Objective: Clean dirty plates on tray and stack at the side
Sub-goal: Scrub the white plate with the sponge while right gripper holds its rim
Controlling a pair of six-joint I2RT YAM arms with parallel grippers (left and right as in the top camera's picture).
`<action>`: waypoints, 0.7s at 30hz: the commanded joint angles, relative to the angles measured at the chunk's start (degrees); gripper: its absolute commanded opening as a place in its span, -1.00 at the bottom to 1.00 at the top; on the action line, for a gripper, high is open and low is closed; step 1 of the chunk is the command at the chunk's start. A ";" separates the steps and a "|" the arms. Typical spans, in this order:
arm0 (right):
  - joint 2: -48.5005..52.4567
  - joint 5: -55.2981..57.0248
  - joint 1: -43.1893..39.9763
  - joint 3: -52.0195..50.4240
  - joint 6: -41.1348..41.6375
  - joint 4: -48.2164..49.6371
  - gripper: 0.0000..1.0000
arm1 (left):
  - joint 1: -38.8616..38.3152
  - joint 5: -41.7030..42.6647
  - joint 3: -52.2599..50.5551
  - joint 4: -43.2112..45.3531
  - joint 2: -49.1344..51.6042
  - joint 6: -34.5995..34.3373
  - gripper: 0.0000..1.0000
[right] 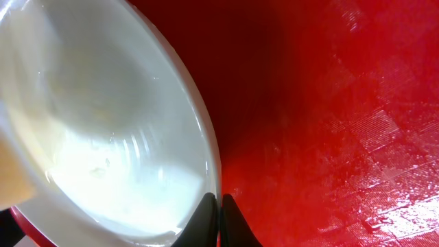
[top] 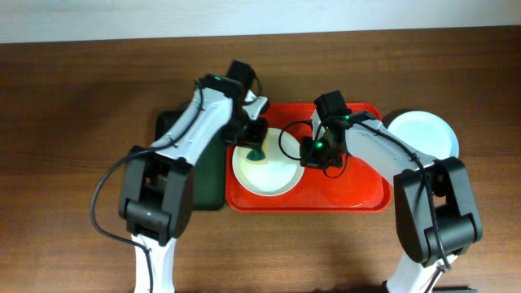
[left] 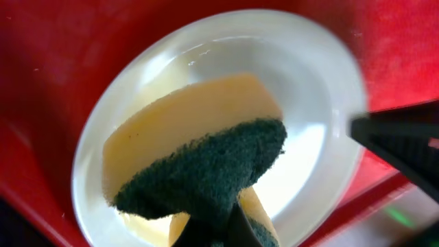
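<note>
Scrubbing appeared to be the step in hand. The left gripper point(top: 256, 146) was closed tight on a sponge point(left: 206, 151), yellow foam with a dark green scouring face. It held the sponge down in the well of a pale plate point(top: 275, 181) that sat at the left end of the red tray point(top: 350, 194). The right gripper point(right: 219, 209) had its fingers drawn together at that plate's right rim, apparently pinching it to steady the dish, though the wrist view showed the contact only at the very tips. The plate's inside looked wet and glossy, and any yellow smear was too faint to make out.

A white plate point(top: 419, 134) lay off the tray on the table to the right, seemingly where the stack belonged. A dark green tray point(top: 210, 175) sat just left of the red one.

Judging from this, the next move called for wiping the sponge round the well while the rim stayed pinned. Only after that would the sponge lift clear and the plate go across to the right.
</note>
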 commanded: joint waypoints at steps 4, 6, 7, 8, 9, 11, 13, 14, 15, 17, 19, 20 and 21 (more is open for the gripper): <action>-0.11 -0.76 0.59 0.33 -0.20 0.11 -0.92 | -2.99 -11.98 -4.02 3.30 1.01 -5.92 -1.00; -0.11 -0.76 0.59 0.33 -0.20 0.11 -0.92 | -2.97 -11.98 -4.22 3.76 1.99 -6.40 -1.00; -0.11 -0.76 0.59 0.33 -0.20 0.13 -0.92 | -2.97 -11.96 -4.35 4.00 2.69 -6.97 -1.00; -0.11 -0.74 0.59 0.33 -0.20 0.13 -0.92 | -2.99 -11.72 -4.35 3.98 3.17 -7.21 -1.00; -0.11 -0.74 0.59 0.33 -0.20 0.15 -0.92 | -3.10 -10.69 -4.35 3.98 3.82 -7.19 -1.00; -0.11 -0.76 0.59 0.33 -0.20 0.15 -0.92 | -3.28 -4.90 -4.35 3.93 4.92 -7.13 -1.00; -0.11 -0.76 0.59 0.33 -0.20 0.15 -0.92 | -3.48 1.66 -4.35 4.17 5.79 -6.40 -1.00; -0.11 -0.76 0.59 0.33 -0.20 0.15 -0.92 | -3.58 4.52 -4.35 4.52 6.25 -5.88 -1.00; -0.11 -0.76 0.59 0.33 -0.20 0.15 -0.92 | -3.69 6.10 -4.35 4.83 6.43 -5.79 -1.00; -0.11 -0.76 0.59 0.33 -0.20 0.13 -0.92 | -3.87 7.76 -4.35 5.42 6.43 -5.38 -1.00; -0.11 -0.74 0.59 0.33 -0.20 0.17 -0.92 | -3.80 12.52 -4.00 5.44 6.38 -4.22 -1.00; -0.11 -0.76 0.59 0.33 -0.20 0.24 -0.92 | -3.52 16.39 -3.23 5.22 6.36 -3.69 -1.00; -0.11 -0.76 0.59 0.33 -0.20 0.39 -0.92 | -3.13 19.06 -2.21 4.72 6.25 -3.43 -1.00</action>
